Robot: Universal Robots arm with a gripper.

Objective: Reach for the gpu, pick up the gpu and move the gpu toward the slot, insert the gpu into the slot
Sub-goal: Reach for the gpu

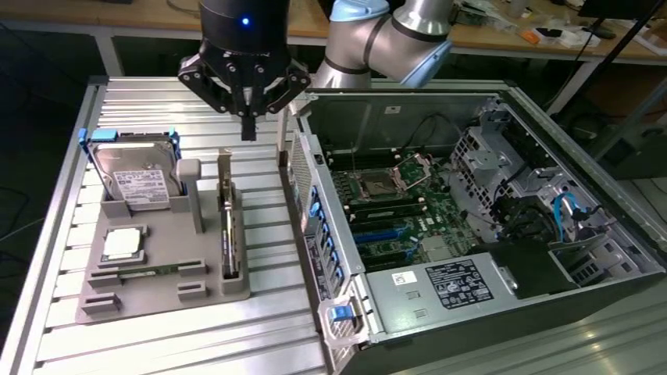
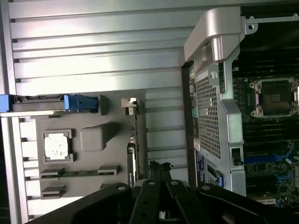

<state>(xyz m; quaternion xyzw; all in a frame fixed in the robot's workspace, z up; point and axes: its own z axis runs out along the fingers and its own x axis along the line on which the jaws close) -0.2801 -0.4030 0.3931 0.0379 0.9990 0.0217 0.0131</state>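
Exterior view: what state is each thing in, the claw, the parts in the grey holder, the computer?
Thin dark circuit card with silvery bracket, standing on edge in grey plastic holder, untouched.
Black claw, shut, empty, hanging above that card.
Boxy silver hard drive, upright in the holder.
Metal computer case, side open, green motherboard exposed.

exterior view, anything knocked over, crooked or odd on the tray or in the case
Nothing stands out. The gpu stands upright on edge in the gray holder, and the hard drive sits in its stand beside it. Nothing is tipped or spilled. The pincer hangs shut above the card's bracket end, holding nothing.
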